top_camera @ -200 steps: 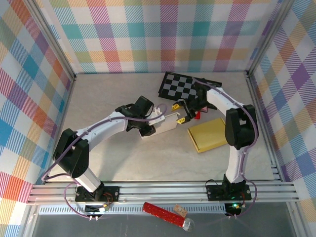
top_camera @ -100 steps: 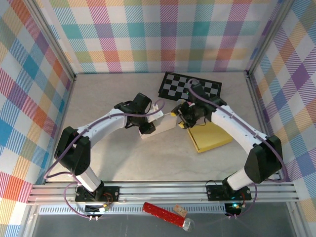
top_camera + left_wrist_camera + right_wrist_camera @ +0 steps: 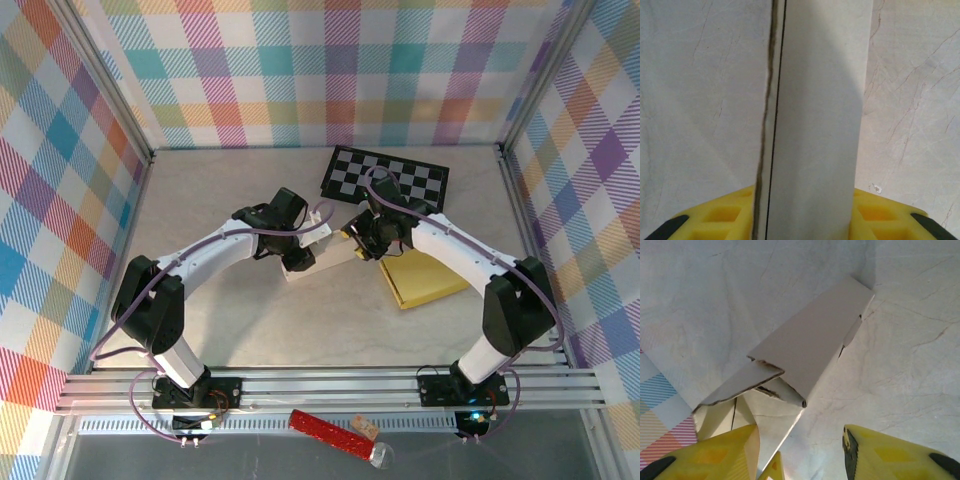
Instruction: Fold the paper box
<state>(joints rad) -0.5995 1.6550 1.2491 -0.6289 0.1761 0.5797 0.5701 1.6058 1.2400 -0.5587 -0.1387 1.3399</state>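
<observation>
right arm: moved since a second ago; its elbow has swung out toward the right edge of the bench (image 3: pixel 250 330) and the right gripper (image 3: pixel 366 238) now sits at the right end of the paper box (image 3: pixel 325 250)
paper box: white, half erected, mid-bench a little toward the far edge; yellow pad (image 3: pixel 428 275) just to its right, checkerboard (image 3: pixel 388 177) beyond it by the far edge
left gripper (image 3: pixel 298 250): gripping the box body across its width; your wrist view shows the whole width of the box between the fingers (image 3: pixel 715 222); I judge it anchors the box so the other arm can work the flaps
right gripper: jaws spread, nothing clamped; loose end flap (image 3: pixel 740 382) lies just beside one finger (image 3: pixel 715 452)
step: you are at the end-flap fold, right side; roughly mid-task by my reading, since walls stand but flaps hang loose
</observation>
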